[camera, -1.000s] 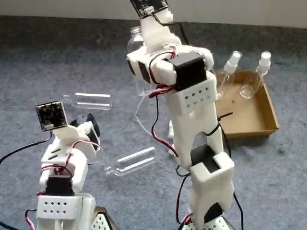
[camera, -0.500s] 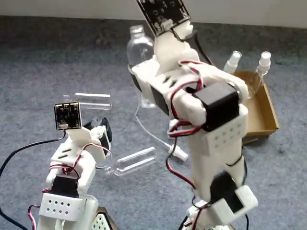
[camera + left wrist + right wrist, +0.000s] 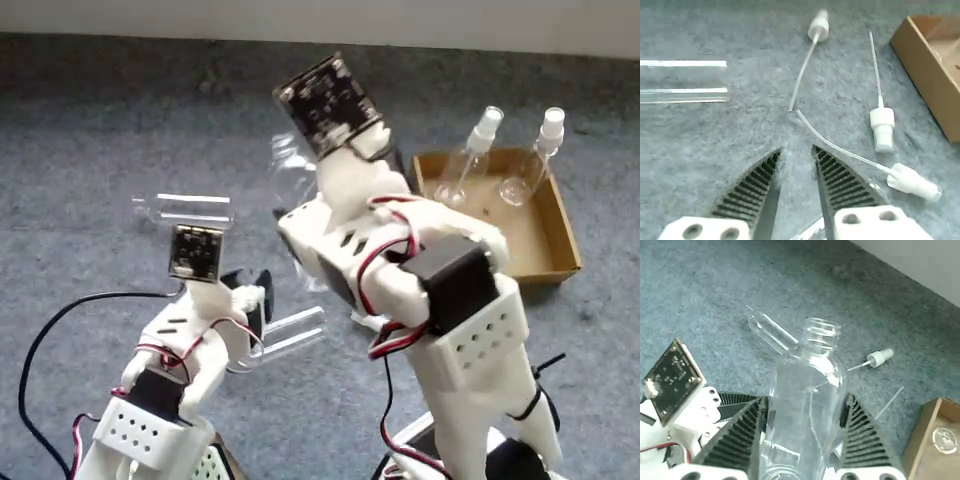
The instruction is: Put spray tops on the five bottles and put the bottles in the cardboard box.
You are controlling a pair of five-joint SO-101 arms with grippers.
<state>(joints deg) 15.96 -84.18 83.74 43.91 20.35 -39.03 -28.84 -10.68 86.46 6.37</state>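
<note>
Right pincer (image 3: 806, 400): clamped on uncapped clear bottle (image 3: 810, 365), neck beyond fingertips. Left pincer (image 3: 796, 150): jaws nearly shut, empty, above table, near loose spray top (image 3: 882, 129). Recommended: grasp the white head, tube free, then thread neck.

Grey carpet (image 3: 90, 140), pale wall (image 3: 450, 22) behind

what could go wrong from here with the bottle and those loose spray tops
The right tool grips the open bottle round its smooth body, so it might slip or twist when a top gets pushed in.
The left tool hangs nearly shut above the thin tubes of the spray tops; it may pinch a tube instead of a cap and bend it.
</note>
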